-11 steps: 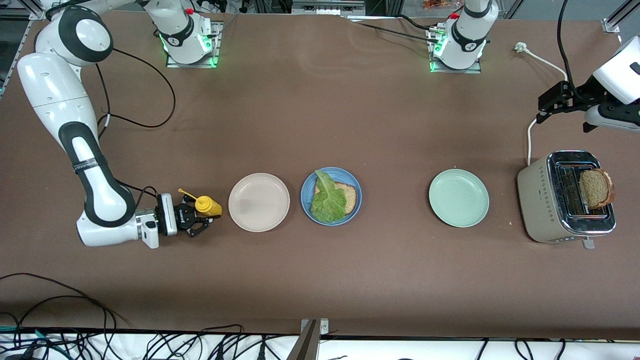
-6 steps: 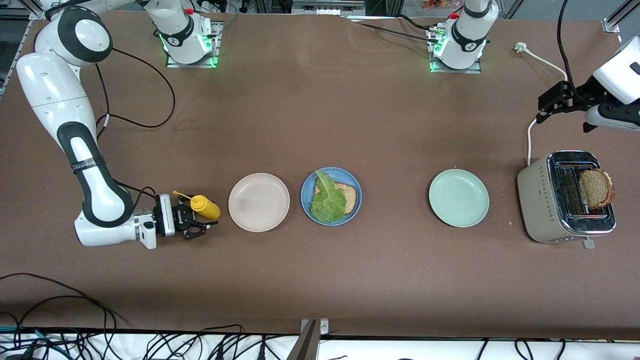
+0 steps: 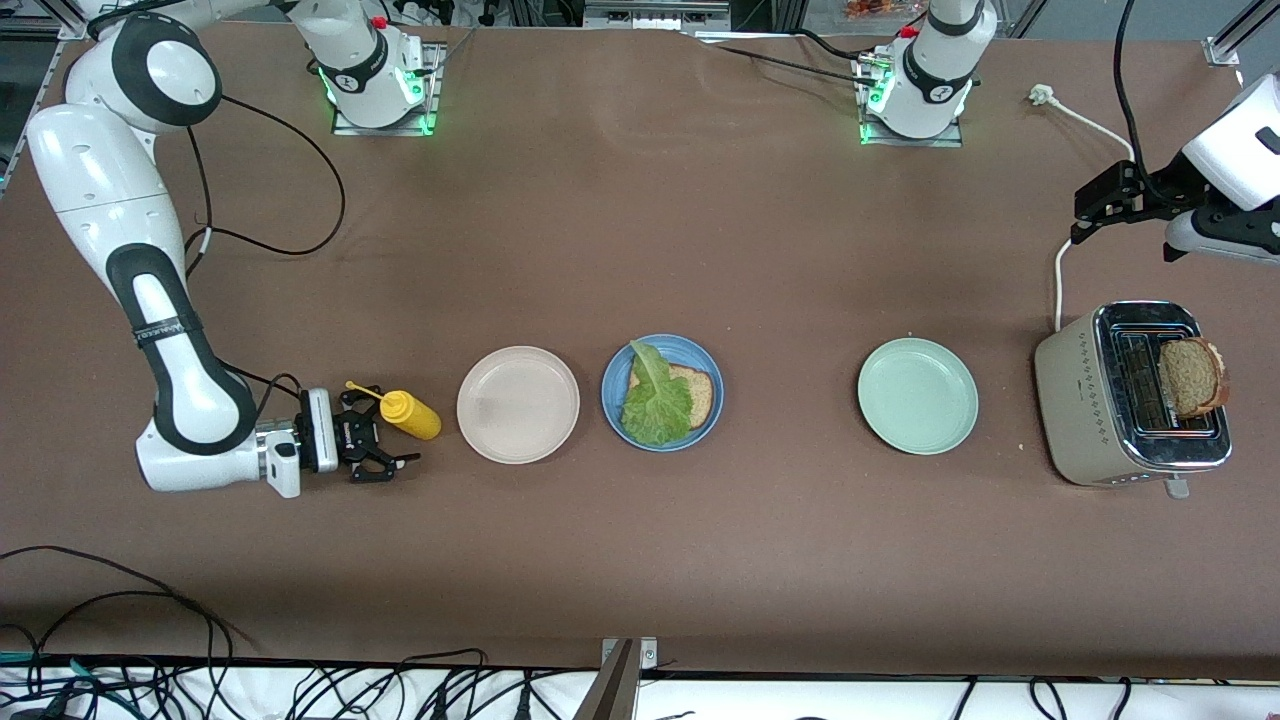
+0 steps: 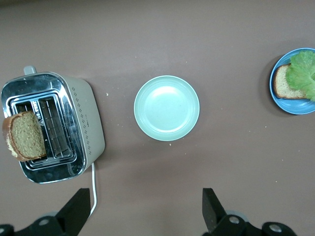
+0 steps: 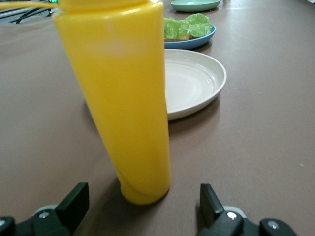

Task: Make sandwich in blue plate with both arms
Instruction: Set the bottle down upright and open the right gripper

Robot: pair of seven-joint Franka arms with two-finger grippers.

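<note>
The table [image 3: 640,240] is plain brown. On it are a yellow bottle [image 3: 408,414], a beige-white plate [image 3: 518,404], a blue plate [image 3: 662,392] holding brown bread [image 3: 697,393] under green lettuce [image 3: 655,398], and a pale green plate [image 3: 917,396]. The toaster [image 3: 1132,394] is beige with a small diamond pattern and a chrome top, a brown slice [image 3: 1192,377] in it.

Brown table [image 3: 640,220]: 3 plates, toaster [image 3: 1120,400], yellow bottle [image 3: 410,416].

You see two glossy white arms, the right arm [image 3: 150,290] and left arm [image 3: 1235,150], with dark grey joint bands. Black cables trail from them. Green lights glow at both bases [image 3: 375,85].
</note>
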